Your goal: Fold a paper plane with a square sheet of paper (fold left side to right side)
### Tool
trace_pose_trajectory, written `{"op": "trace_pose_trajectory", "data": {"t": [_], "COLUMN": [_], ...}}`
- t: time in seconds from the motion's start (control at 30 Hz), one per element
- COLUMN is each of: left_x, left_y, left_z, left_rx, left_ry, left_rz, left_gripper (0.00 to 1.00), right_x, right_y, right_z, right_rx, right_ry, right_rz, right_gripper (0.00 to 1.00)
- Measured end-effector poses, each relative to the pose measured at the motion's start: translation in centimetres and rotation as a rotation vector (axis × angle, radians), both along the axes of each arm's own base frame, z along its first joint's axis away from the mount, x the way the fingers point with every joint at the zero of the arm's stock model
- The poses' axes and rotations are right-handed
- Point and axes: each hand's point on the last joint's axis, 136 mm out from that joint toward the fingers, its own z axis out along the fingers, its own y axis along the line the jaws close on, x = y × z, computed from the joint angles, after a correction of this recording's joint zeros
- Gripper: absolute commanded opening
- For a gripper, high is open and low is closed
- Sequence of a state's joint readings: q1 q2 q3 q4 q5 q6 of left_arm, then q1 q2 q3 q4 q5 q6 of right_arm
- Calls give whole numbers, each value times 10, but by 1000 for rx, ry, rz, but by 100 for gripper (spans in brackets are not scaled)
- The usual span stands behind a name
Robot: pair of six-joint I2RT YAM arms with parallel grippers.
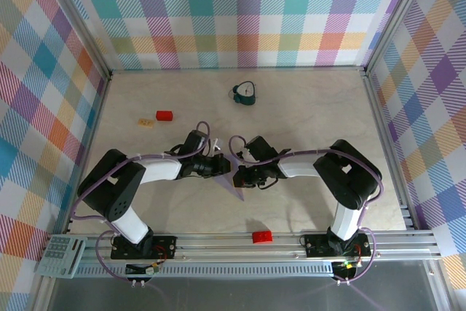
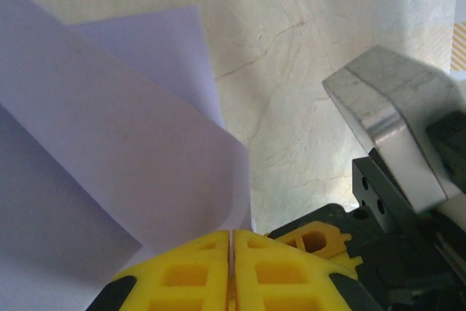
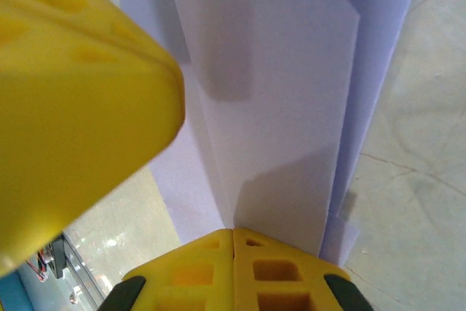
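Paper plane (image 1: 237,186) (image 2: 109,151) (image 3: 284,92): pale lavender, folded to a narrow wedge with its point toward the arm bases; lies at the centre of the pale marbled surface (image 1: 306,121), directly between the two arm ends. Left fingers (image 1: 220,167) (image 2: 182,274): yellow, slightly open, tips close together; overlapping paper layers reach right up to the tips on their left side; whether any paper is between them cannot be told. Right fingers (image 1: 244,175) (image 3: 284,274): yellow, closed, tips pressed together; a crease in the paper runs straight down to the seam between them; pinched or merely touching, cannot be told. Teal clock-like object (image 1: 245,93): toward the far wall, well apart from the paper. Red block (image 1: 164,115): far left, a tan block (image 1: 146,121) just beside it. Second red block (image 1: 261,236): near edge, beside the rail. Grey keypad (image 1: 62,255): near-left corner
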State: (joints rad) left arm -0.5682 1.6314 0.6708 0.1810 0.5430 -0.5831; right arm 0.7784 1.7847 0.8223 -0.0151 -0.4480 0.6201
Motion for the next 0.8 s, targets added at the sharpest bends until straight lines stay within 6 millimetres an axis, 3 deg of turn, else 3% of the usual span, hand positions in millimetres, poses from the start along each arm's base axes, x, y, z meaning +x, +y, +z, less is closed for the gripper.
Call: {"op": "trace_pose_trajectory", "data": {"t": [0.23, 0.53, 0.8], "left_x": [-6, -7, -4], "left_y": [-9, -8, -8], "left_z": [-6, -20, -22], "left_rx": [-19, 6, 9], "left_ry": [23, 46, 38], "left_rz": [-15, -9, -1], "left_gripper": [10, 10, 9], "right_x": [0, 2, 2], "right_y": [0, -2, -3], "right_z": [0, 0, -1], "right_rx": [-24, -44, -71], "right_ry": [11, 9, 0], "right_rz": [3, -4, 3], "right_gripper": [0, 0, 0]}}
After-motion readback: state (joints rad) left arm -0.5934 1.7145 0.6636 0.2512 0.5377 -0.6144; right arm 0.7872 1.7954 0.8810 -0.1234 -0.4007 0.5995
